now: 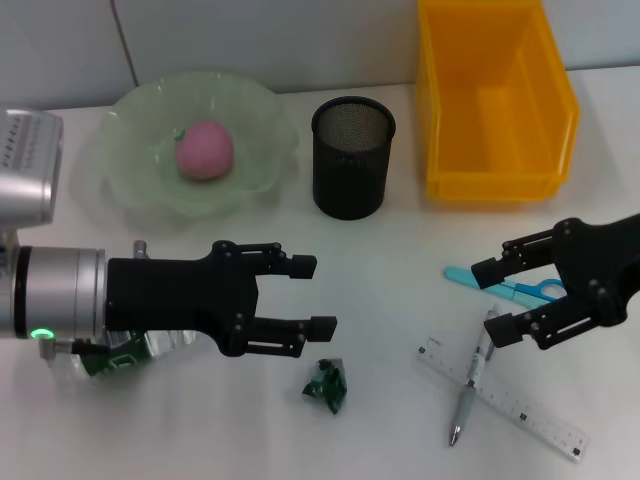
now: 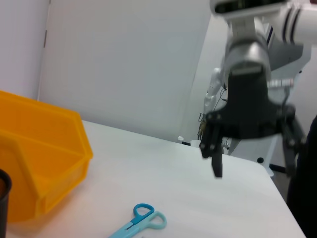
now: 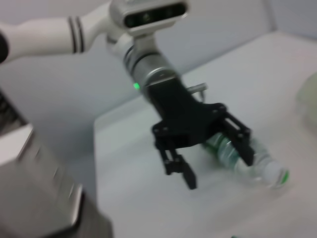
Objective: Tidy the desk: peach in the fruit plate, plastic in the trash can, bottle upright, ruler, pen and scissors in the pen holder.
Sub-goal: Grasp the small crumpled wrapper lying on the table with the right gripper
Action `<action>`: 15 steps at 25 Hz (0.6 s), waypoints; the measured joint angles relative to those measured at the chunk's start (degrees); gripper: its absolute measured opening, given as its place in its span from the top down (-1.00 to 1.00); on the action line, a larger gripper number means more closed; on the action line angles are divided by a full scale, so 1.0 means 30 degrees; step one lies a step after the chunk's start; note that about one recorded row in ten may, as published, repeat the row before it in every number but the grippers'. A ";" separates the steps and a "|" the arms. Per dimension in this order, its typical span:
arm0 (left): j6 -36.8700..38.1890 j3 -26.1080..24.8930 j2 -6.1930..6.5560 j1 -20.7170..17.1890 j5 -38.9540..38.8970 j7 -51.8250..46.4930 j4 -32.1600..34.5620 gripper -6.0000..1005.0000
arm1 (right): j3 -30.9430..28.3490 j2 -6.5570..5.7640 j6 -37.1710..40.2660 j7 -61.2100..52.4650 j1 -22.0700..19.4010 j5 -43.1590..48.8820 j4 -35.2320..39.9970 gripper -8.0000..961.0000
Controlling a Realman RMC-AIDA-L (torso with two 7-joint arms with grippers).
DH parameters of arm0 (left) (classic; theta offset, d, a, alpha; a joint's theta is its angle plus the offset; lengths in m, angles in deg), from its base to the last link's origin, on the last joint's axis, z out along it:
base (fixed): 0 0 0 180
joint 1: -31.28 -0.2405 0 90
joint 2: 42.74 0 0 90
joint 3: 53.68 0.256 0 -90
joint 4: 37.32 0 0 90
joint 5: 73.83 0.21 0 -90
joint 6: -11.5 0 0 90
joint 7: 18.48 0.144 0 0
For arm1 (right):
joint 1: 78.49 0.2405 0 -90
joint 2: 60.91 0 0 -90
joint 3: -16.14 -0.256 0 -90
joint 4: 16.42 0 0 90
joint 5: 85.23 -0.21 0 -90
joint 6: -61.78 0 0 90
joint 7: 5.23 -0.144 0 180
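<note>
Wrapper (image 1: 327, 385) one, crumpled, nearest | ruler (image 1: 503, 398) one, pen (image 1: 473, 374) one across it | scissors (image 1: 507, 286) one, under empty spread right gripper (image 1: 500, 300) | bottle (image 1: 120, 352) one, lying beneath empty spread left gripper (image 1: 311, 296) | peach (image 1: 205, 149) one, in plate (image 1: 130, 120) | holder (image 1: 352, 157) one | yellow bin (image 1: 494, 99) one

The bottle (image 1: 120, 352) lies mostly hidden under the left arm — the scissors (image 1: 510, 288) partly behind the right end effector (image 1: 505, 300).

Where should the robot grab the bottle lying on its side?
Probably around the middle of the clear plastic bottle, coming from above. It lies flat on the white table under the open left pincer, so its round body fits between the fingers across its width.
</note>
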 joint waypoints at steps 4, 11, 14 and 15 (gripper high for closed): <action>-0.0178 -0.0127 0.0017 -0.0317 -0.0033 0.1462 -0.0314 -0.55 | 0.0062 -0.0101 0.0736 -0.0420 0.1382 0.1357 0.0468 -0.64; -0.0503 -0.0221 0.0125 -0.0603 -0.0261 0.2573 -0.0249 -0.55 | 0.1959 0.0010 0.0763 -0.0832 0.3185 0.2754 0.0875 -0.64; -0.0459 -0.0226 0.0159 -0.0606 -0.0263 0.2609 -0.0224 -0.55 | 0.2927 0.0051 0.0674 -0.0986 0.3598 0.2764 0.0880 -0.64; -0.0459 -0.0226 0.0159 -0.0606 -0.0263 0.2609 -0.0224 -0.55 | 0.3126 0.0076 0.0630 -0.0988 0.3669 0.2766 0.0858 -0.64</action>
